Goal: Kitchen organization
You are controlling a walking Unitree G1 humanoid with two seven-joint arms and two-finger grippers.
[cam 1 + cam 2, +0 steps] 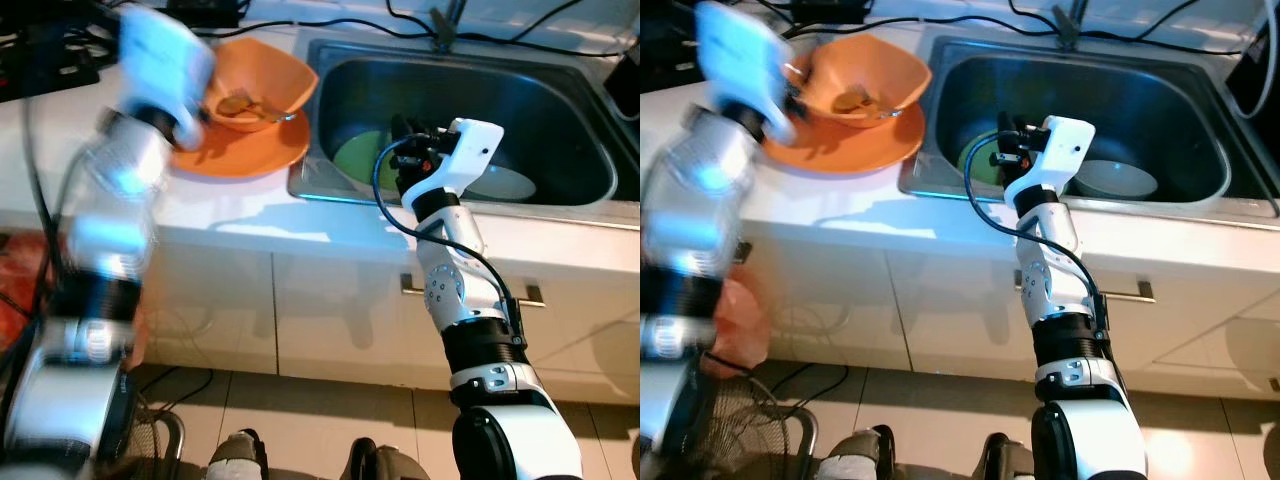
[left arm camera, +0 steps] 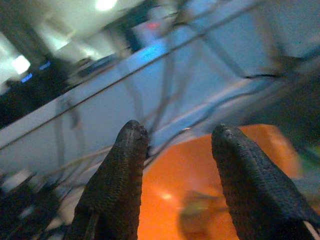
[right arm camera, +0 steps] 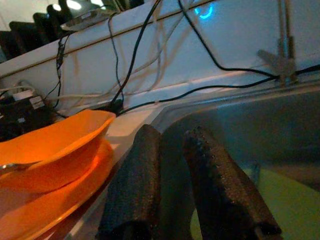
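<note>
Reaching our open, empty left hand (image 2: 175, 165) toward the orange bowl (image 1: 262, 85), we moved quickly.

Black cables (image 3: 131, 60) along the back wall, white cabinet doors (image 1: 330, 320), tiled floor (image 1: 300, 420)

Upper left of the frame, a bowl (image 1: 262, 82) sits on a plate (image 1: 245, 150) on the counter (image 1: 230, 215), with the left gripper (image 2: 177, 150) just at the bowl's left edge. Right of them, filling the upper middle and right, is the sink (image 1: 560, 100), holding a flat dish (image 1: 362, 158) at its left and a second bowl (image 1: 1118, 178) to the right. The right gripper (image 3: 172, 175) hangs over the sink's left part, above that dish, and cabinet doors (image 1: 330, 320) run below the counter across the middle.
</note>
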